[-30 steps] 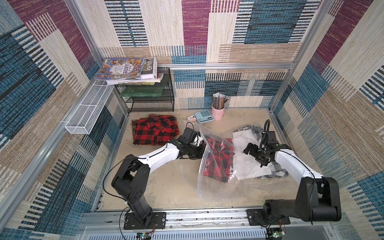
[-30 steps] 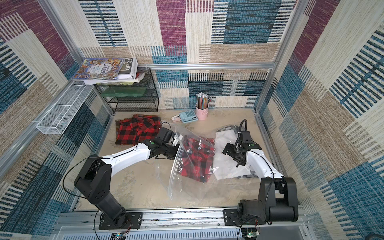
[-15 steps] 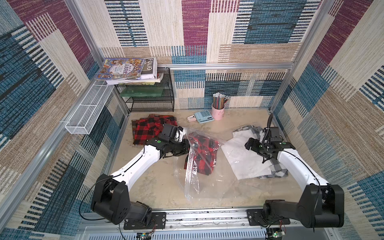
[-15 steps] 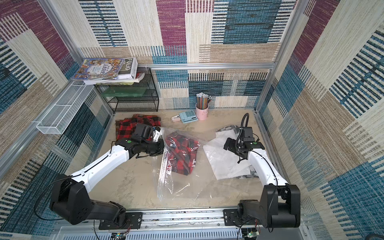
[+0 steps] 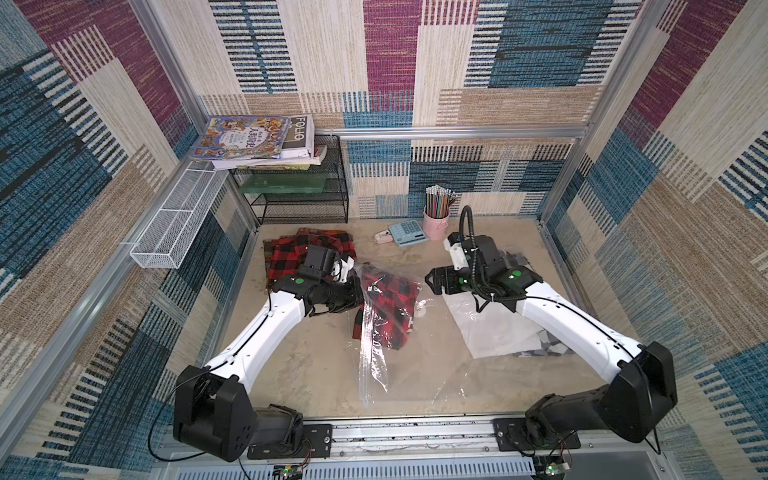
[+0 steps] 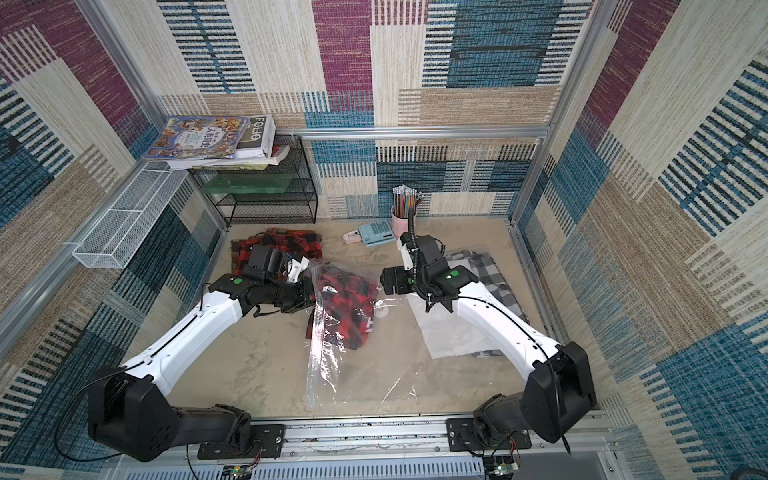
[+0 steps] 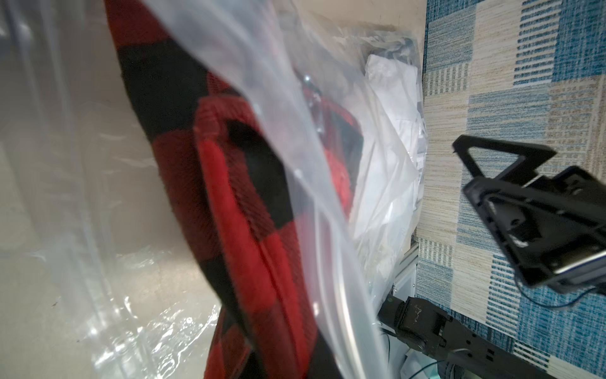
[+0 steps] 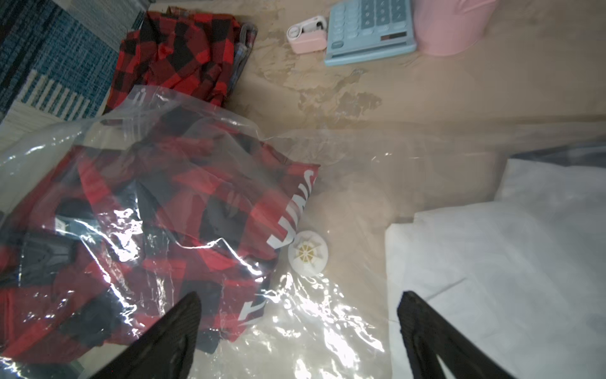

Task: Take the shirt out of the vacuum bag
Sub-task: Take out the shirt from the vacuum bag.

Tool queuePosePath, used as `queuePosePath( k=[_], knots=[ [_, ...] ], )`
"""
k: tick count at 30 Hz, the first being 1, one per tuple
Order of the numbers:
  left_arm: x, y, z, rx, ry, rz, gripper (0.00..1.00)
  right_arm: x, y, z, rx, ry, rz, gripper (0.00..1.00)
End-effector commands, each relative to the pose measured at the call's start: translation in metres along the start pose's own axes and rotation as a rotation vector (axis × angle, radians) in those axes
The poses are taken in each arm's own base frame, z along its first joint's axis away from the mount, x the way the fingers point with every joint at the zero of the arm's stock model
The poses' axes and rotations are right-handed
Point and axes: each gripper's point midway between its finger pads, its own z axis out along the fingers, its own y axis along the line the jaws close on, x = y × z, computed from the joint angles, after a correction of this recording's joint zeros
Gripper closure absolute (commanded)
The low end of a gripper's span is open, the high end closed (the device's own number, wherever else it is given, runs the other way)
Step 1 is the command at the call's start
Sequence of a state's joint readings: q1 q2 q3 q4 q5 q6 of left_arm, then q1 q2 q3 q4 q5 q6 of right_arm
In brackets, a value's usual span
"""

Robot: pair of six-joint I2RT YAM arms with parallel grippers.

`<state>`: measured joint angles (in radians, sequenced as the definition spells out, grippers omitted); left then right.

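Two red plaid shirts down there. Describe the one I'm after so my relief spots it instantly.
In the middle of the sandy table lies a clear crinkly vacuum bag. The shirt is the red-and-black plaid one seen through its plastic, beside the round white valve. The other plaid shirt lies bare near the black wire shelf.

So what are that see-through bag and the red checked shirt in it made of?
The vacuum bag looks like thin clear plastic film: glossy, crinkled, catching glare. The shirt looks like soft fabric, perhaps flannel or fleece: matte, fuzzy red-and-black checks.
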<state>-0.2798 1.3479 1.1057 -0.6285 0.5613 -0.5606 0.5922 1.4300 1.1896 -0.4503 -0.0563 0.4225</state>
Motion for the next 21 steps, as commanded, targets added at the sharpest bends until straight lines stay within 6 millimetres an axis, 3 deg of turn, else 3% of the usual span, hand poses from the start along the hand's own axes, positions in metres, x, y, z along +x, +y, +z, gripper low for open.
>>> queuePosePath(
  k=[1, 5, 10, 21],
  knots=[
    [-0.003, 0.003, -0.011, 0.002, -0.022, 0.007, 1.00, 0.005, 0.009, 0.017, 0.014, 0.017, 0.000, 0.04],
    [-0.005, 0.010, -0.024, -0.016, -0.037, -0.013, 1.00, 0.020, 0.010, 0.040, 0.030, 0.076, 0.003, 0.04],
    [-0.007, 0.025, -0.043, -0.060, -0.073, -0.051, 1.00, 0.030, -0.001, 0.054, 0.069, 0.114, 0.020, 0.04],
    [-0.012, 0.065, -0.075, -0.171, -0.154, -0.123, 1.00, 0.043, -0.035, 0.067, 0.147, 0.161, 0.084, 0.04]
  ],
)
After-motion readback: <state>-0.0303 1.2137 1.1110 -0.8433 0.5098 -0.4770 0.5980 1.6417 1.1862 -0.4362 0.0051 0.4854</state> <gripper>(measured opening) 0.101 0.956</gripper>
